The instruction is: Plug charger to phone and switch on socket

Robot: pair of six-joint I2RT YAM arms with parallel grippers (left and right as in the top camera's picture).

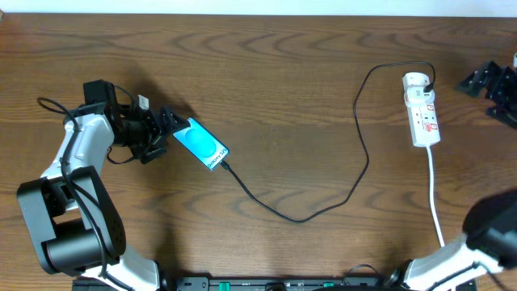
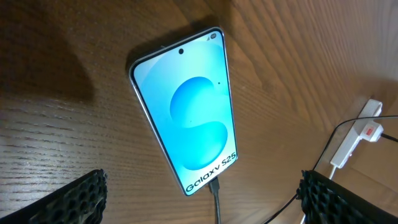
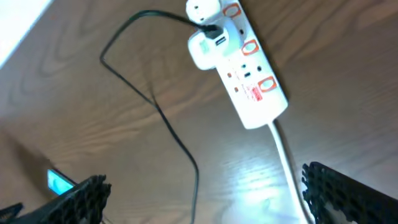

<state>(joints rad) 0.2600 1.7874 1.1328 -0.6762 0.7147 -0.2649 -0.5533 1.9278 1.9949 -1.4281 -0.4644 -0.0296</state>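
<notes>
The phone lies flat on the wooden table with its cyan screen up; it also shows in the left wrist view. The charger cable has its black plug tip seated in the phone's bottom edge. It loops across the table to the white adapter on the socket strip. My left gripper is open and empty, just left of the phone, with its fingers apart in the wrist view. My right gripper is open and empty, right of the strip. The strip and the gripper fingers also show in the right wrist view.
The strip's white cord runs toward the table's front edge. The table's back edge meets a white surface. The left arm's own black cables hang beside its wrist.
</notes>
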